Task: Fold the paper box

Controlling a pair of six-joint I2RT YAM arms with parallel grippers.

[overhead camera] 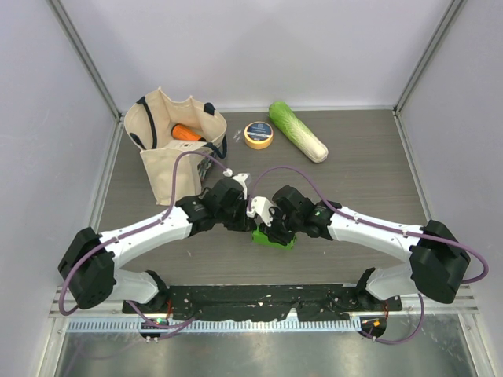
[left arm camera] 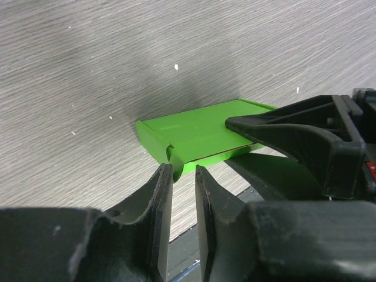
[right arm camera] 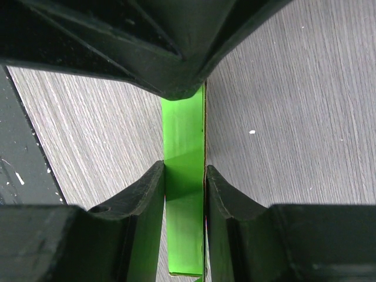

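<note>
Bright green paper box (left arm camera: 200, 132) — folded up, boxy, an end flap still loose — at the table's (overhead camera: 354, 157) near middle

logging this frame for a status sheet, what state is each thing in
paper box: mostly folded, sides raised
right end effector: shut on the paper box
left end effector: jaws narrowly apart at the box's corner flap, grip unclear
tote bag: open
orange item: inside the tote bag
tape roll: lying flat
cabbage: lying on its side
</note>
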